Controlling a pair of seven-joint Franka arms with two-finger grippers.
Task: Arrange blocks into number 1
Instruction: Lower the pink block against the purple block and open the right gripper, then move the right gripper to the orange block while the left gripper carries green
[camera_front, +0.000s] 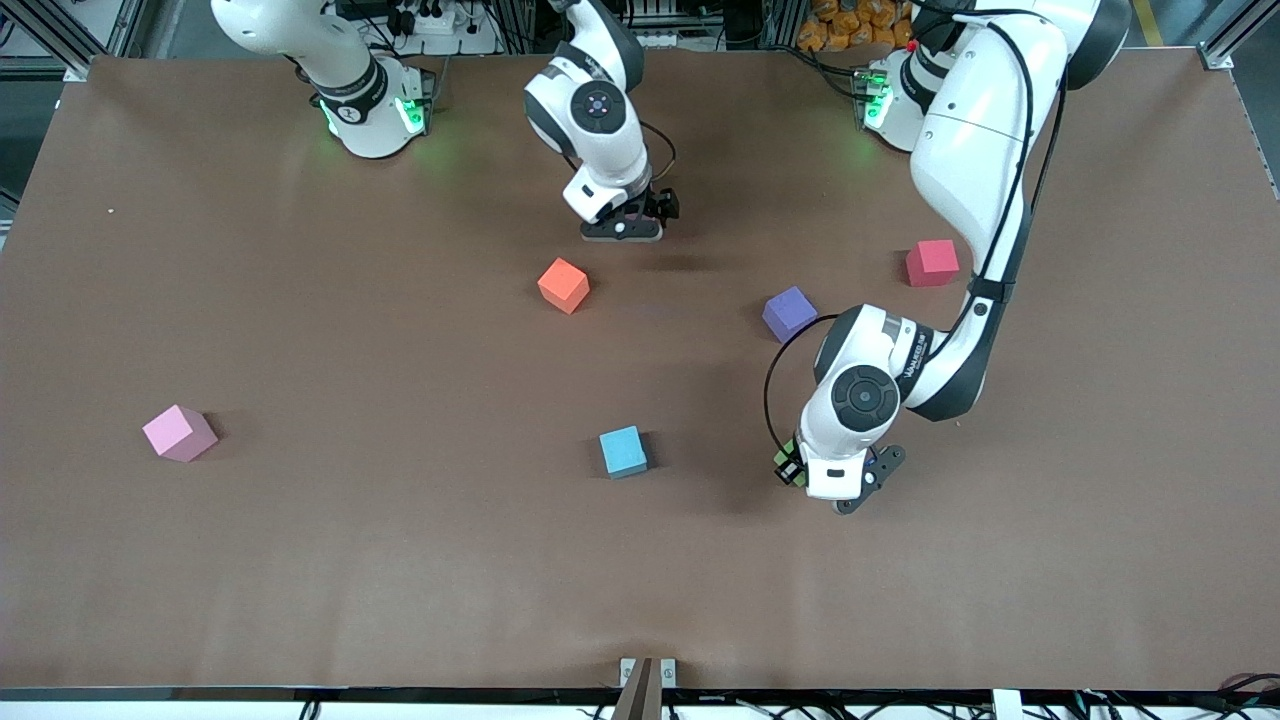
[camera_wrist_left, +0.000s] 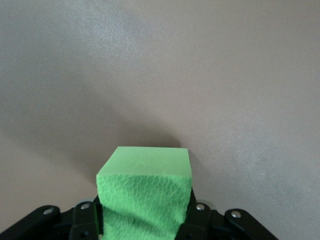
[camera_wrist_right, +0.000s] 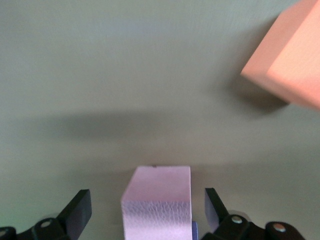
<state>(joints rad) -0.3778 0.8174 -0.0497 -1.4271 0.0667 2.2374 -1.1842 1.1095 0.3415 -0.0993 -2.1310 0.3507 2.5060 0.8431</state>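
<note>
My right gripper (camera_front: 622, 230) stands open low over the table, next to the orange block (camera_front: 564, 285) (camera_wrist_right: 292, 60). A pale purple block (camera_wrist_right: 157, 200) sits between its fingers (camera_wrist_right: 80, 207), with a gap on each side; the front view hides this block under the hand. My left gripper (camera_front: 845, 495) (camera_wrist_left: 142, 215) is shut on the green block (camera_wrist_left: 145, 190) (camera_front: 784, 458), over bare table toward the left arm's end from the light blue block (camera_front: 624, 451). A purple block (camera_front: 789, 313), a red block (camera_front: 932, 262) and a pink block (camera_front: 180, 432) lie scattered apart.
The brown table (camera_front: 400, 560) carries only the loose blocks. The left arm reaches past the red block. A small metal bracket (camera_front: 648, 678) sits at the table edge nearest the front camera.
</note>
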